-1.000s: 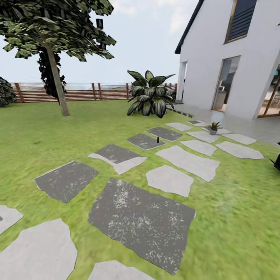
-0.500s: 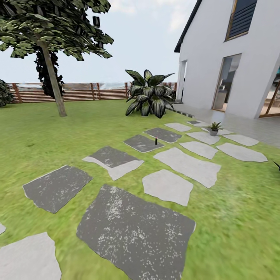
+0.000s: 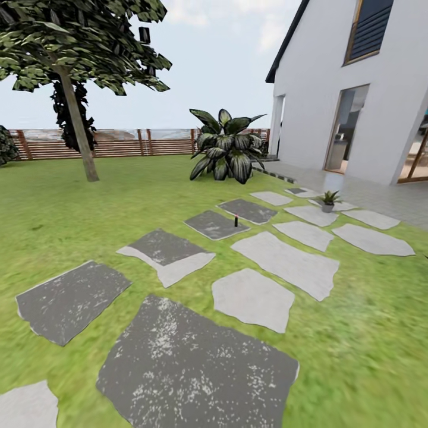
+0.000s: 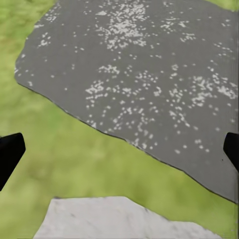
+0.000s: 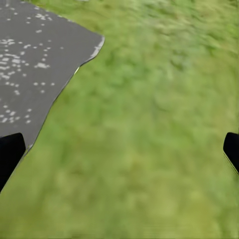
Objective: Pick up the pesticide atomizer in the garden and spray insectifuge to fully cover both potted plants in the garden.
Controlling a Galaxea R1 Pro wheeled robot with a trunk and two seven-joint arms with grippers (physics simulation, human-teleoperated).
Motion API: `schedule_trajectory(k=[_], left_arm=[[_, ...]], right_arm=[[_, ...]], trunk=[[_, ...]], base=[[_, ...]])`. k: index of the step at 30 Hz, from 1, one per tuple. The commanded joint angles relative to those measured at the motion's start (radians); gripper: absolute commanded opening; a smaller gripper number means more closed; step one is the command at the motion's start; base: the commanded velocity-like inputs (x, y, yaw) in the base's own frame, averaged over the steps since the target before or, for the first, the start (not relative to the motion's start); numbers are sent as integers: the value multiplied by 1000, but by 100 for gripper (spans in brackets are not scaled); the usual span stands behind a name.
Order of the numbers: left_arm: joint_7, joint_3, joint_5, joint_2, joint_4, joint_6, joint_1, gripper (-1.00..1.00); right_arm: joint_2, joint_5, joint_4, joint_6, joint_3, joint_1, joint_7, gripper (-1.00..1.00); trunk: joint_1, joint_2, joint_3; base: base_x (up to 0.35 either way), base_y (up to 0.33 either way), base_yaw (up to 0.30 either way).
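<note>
Atomizer pickup is not yet begun: both grippers, left (image 4: 119, 149) and right (image 5: 119, 149), hang spread wide and empty over stepping stone (image 4: 144, 84) and lawn (image 5: 149, 124). Since a second ago the view has rolled forward; a small dark bottle (image 3: 236, 220), probably the atomizer, and one potted plant (image 3: 327, 200) lie well ahead.

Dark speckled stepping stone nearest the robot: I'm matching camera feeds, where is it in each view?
Head view: the dark speckled stepping stone lies low in the centre foreground, lawn to its right.
Left wrist view: it covers much of the picture, grass parting it from a pale stone.
Right wrist view: one corner, apparently the same stone, bordered by lawn.
Shared landmark: the stone's edge against the lawn.
</note>
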State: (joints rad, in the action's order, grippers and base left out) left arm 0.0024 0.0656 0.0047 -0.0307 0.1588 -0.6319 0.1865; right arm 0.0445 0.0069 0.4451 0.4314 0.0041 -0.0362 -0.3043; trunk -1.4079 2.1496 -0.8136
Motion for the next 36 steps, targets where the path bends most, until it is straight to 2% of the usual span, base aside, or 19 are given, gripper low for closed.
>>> schedule_trajectory(k=[1,36], left_arm=[[-1,3,0,0,-1,-3,1,100],[-1,3,0,2,-2,-3,1,100]], right_arm=[[0,1,-1,3,1,-1,-3,100],[0,1,-2,3,1,-1,-3,100]], trunk=[[0,0,-1],[0,0,-1]], base=[[330,-137,0],[330,-133,0]])
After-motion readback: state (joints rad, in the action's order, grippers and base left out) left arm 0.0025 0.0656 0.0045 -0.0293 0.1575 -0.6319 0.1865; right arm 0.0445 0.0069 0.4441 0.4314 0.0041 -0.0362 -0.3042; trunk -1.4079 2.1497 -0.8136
